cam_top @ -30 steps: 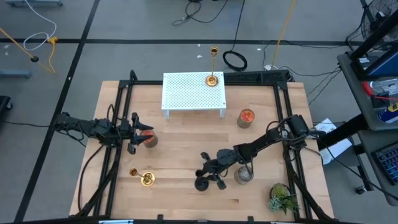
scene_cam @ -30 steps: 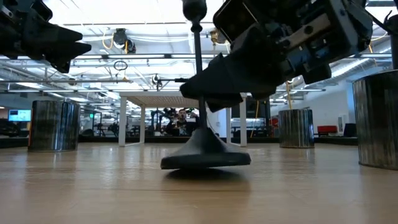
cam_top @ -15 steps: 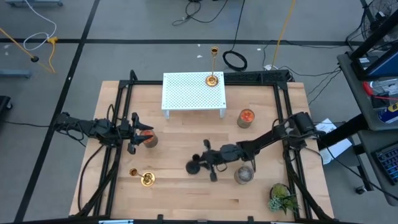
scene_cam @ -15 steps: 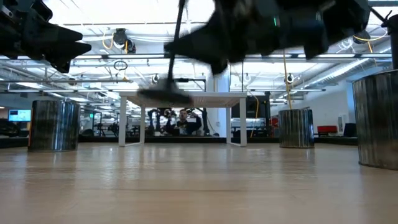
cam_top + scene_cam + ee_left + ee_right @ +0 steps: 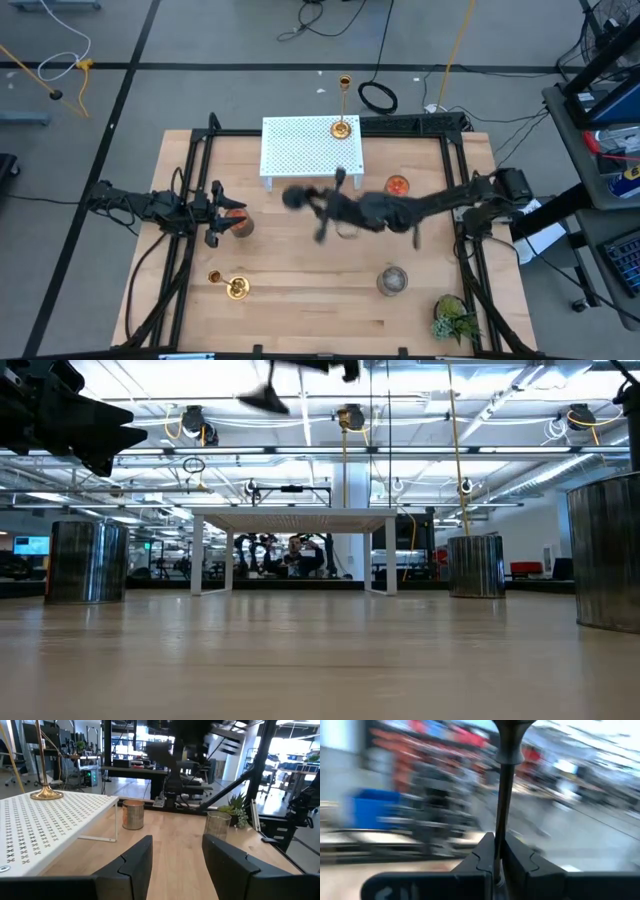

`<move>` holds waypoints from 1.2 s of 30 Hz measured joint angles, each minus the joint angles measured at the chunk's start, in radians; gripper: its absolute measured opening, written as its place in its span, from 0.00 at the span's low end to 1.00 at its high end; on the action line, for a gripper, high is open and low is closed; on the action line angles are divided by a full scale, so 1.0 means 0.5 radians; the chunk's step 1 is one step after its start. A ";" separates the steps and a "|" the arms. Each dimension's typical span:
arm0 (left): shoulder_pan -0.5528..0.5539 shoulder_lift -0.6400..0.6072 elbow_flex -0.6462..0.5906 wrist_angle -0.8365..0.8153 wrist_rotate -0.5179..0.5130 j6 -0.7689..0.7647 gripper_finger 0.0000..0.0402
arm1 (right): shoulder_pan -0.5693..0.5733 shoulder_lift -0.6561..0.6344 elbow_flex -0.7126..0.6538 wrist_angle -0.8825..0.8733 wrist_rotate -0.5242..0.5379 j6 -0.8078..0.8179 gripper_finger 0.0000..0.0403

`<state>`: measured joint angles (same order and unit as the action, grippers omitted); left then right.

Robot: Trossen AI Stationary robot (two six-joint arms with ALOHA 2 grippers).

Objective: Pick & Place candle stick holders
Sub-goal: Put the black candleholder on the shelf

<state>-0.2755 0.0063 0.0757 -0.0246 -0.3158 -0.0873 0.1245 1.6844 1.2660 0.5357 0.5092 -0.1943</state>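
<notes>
The right wrist view alone shows the grip: the right tool [image 5: 498, 862] has its fingers pressed together on the thin stem of the black holder [image 5: 506, 785], which runs up from between them. From above, that tool [image 5: 335, 208] is blurred over the middle of the desk [image 5: 290, 300], the holder's [image 5: 297, 197] round base sticking out past its tip towards the white rack [image 5: 300, 148] just beyond it. The low view catches only the base [image 5: 264, 400] high in the air, clear of the desk.

The left tool [image 5: 218, 222] hovers well off to the side, beside a small candle jar [image 5: 238, 222]; its own wrist view shows its fingers [image 5: 135, 862] spread apart around nothing.

One gold holder [image 5: 342, 125] stands on the rack's far corner, beyond the right tool. A second gold holder [image 5: 236, 288] stands on the desk near the left tool. A jar with an orange candle [image 5: 397, 186] sits behind the right arm, and a clear glass [image 5: 392, 281] and a green plant [image 5: 452, 318] sit in front of it.
</notes>
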 joint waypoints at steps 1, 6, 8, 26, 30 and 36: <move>0.000 0.000 0.000 0.000 0.000 -0.001 0.45 | -0.050 0.021 0.059 -0.072 0.074 0.025 0.02; 0.001 0.000 0.000 -0.002 0.000 0.000 0.45 | -0.302 0.122 0.141 -0.066 0.086 0.156 0.02; 0.000 0.000 0.000 -0.003 0.000 0.000 0.45 | -0.392 0.155 0.141 -0.069 0.072 0.291 0.02; 0.000 0.000 0.000 -0.006 0.000 0.011 0.45 | -0.799 0.449 0.138 0.112 0.066 0.481 0.04; 0.001 0.000 0.000 -0.007 0.000 0.011 0.45 | -0.845 0.452 0.138 0.070 0.077 0.507 0.04; 0.000 0.000 0.000 -0.007 0.000 0.014 0.45 | -0.890 0.449 0.138 0.041 -0.045 0.556 0.04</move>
<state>-0.2756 0.0063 0.0757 -0.0280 -0.3157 -0.0804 -0.3203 1.9091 1.3350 0.5560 0.4865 0.0838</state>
